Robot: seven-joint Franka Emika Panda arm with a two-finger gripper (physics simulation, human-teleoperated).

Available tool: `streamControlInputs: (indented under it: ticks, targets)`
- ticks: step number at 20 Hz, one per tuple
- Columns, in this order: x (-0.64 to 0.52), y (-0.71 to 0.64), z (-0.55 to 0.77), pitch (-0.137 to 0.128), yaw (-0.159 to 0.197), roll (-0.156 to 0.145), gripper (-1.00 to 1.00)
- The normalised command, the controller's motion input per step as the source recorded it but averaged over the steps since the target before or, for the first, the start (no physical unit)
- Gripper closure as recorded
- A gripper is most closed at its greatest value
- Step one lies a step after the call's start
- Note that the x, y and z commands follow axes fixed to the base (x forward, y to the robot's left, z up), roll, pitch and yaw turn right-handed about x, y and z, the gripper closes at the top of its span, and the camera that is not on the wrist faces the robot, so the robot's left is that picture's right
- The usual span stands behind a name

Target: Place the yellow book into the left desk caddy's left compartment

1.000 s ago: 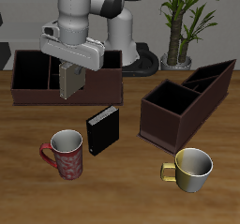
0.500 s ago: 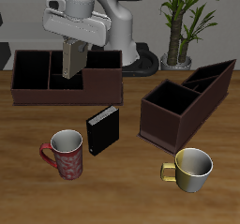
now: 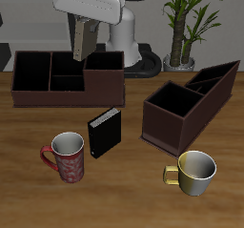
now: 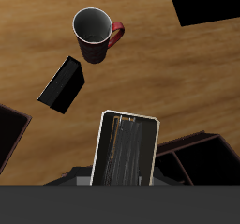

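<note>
end effector (image 3: 84,24) clamped on yellow book (image 3: 83,41), high above the square-on caddy (image 3: 95,84); could snag the left desk caddy (image 3: 186,108) wall going in

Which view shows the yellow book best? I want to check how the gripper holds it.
The wrist view: the yellow book fills the foreground, its page edge plain to see. The exterior view shows it as a small tan slab hanging upright from the gripper, above the square-set caddy.
</note>
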Motion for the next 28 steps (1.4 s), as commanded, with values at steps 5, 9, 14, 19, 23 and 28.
streamControlInputs:
  ticks: [5,9,14,19,23,28]
  targets:
    - [-0.15,0.54,0.27,-0.015,0.04,0.05,1.0]
    - [-0.05,0.48,0.08,0.021,0.055,0.054,1.0]
    - [-0.09,0.49,0.07,0.022,0.043,0.021,1.0]
    - [-0.08,0.39,0.08,0.002,0.021,0.014,1.0]
    - [-0.07,0.35,0.03,0.012,-0.023,0.017,1.0]
    - [-0.12,0.37,0.01,0.014,-0.036,-0.01,1.0]
